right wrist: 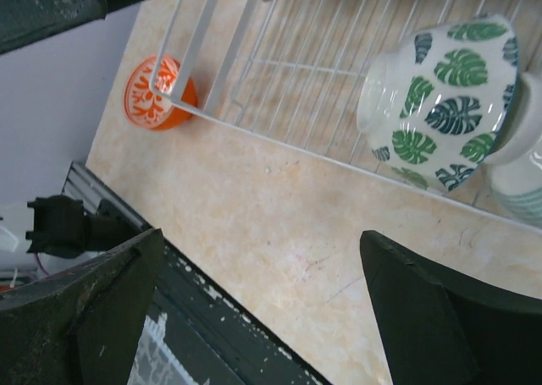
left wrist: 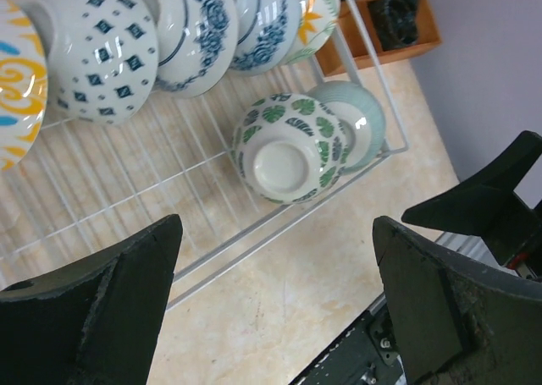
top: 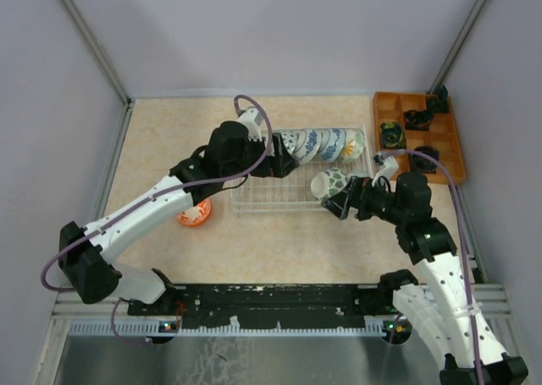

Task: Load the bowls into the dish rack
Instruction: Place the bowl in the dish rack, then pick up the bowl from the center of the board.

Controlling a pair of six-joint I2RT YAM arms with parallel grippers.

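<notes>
One orange bowl [right wrist: 159, 93] sits on the desk [right wrist: 279, 224] outside the rack [top: 262, 190], at its near left corner. Whether it touches the wire cannot be told. Other bowls [top: 318, 145] stand on edge in a row along the rack's far side. A leaf bowl [right wrist: 440, 97] lies on its side in the near right corner.

The right pincer [right wrist: 261, 237] is spread wide and empty, just beside the leaf bowl. The orange bowl lies well to its left, along the rack's near edge. The left pincer [left wrist: 275, 233] is also wide apart and empty, hovering over the rack.

The orange bowl is probably glazed ceramic: stiff, fairly light, slippery and easy to chip. It looks best pinched across the rim, one finger inside and one outside.
</notes>
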